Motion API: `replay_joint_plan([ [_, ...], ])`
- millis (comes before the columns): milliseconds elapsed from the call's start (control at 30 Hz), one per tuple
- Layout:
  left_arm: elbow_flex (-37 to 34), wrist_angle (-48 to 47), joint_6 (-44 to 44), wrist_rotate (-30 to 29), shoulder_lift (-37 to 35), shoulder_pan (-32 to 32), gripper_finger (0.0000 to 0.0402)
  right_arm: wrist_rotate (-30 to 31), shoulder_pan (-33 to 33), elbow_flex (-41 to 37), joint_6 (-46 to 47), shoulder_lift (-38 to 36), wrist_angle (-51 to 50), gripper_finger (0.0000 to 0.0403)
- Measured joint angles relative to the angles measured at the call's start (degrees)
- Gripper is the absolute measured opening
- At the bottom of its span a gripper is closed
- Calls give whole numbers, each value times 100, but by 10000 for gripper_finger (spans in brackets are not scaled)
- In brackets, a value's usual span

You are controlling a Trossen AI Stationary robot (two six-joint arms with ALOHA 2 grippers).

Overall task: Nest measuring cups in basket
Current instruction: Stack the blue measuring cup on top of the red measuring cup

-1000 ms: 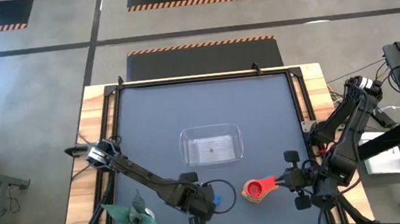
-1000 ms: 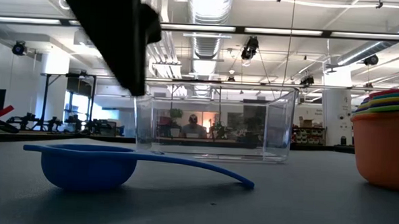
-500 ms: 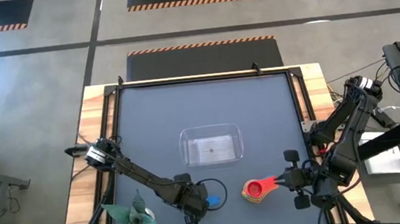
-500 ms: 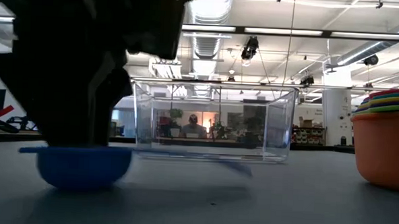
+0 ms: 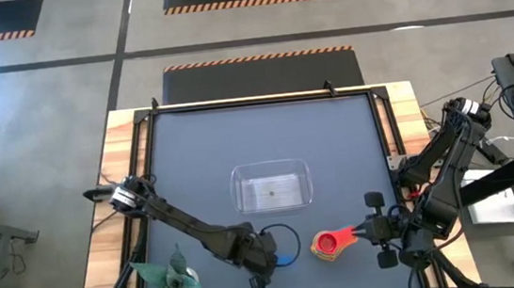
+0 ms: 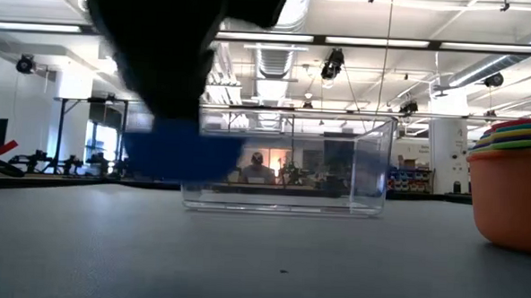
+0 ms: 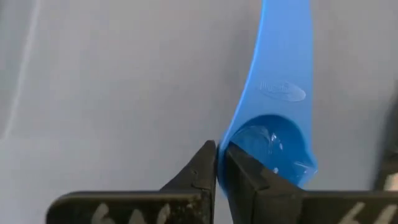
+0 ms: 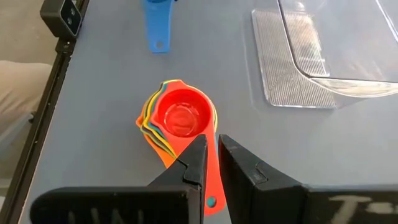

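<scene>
The blue measuring cup (image 7: 273, 149) hangs above the table in the low view (image 6: 185, 150), near the front edge left of centre, with my left gripper (image 7: 217, 155) shut on it (image 5: 273, 256). A stack of nested measuring cups (image 5: 326, 243), red on top (image 8: 181, 118), stands on its base on the table (image 6: 515, 187). My right gripper (image 8: 211, 149) is shut on the stack's handle (image 5: 365, 233). The clear basket (image 5: 271, 185) stands empty at the table's middle. My left gripper holds the blue cup by the bowl's rim (image 7: 231, 144), beside the root of the handle, one finger inside the bowl and one outside. The fingers come from above. The cup is lifted clear of the table, its handle (image 7: 286, 56) pointing away from the fingers. My right gripper pinches the stack's orange-red handle (image 8: 212, 177) between its two fingers, near the free end. The fingers come slanting down from the table's right side and lie along the handle. The stack stands upright with its base on the table.
A green artificial plant (image 5: 168, 283) stands at the front left corner, close to my left arm. The basket's clear wall (image 6: 283, 163) rises behind the blue cup. Open grey table lies between the basket and the two cups.
My left gripper has come down over the blue cup, taken hold of it and gone up. The cup, which lay on the table with its handle toward the right, now hangs clear of the table. The stack and my right gripper have kept still.
</scene>
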Motion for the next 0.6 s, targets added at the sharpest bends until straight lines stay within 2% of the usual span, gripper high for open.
replay_joint_plan([
  [167,632,1,335,-265,-3,93,2,0,0,0,-4,0,-37,29],
  [333,1275,275,551,-1077,13,152,1,2,0,0,122,0,-93,29],
  [433,1468,512,687,-1102,45,233,1,2,0,0,125,0,-160,29],
  [600,1351,1171,758,-1076,74,469,1,47,0,0,198,-19,-491,29],
])
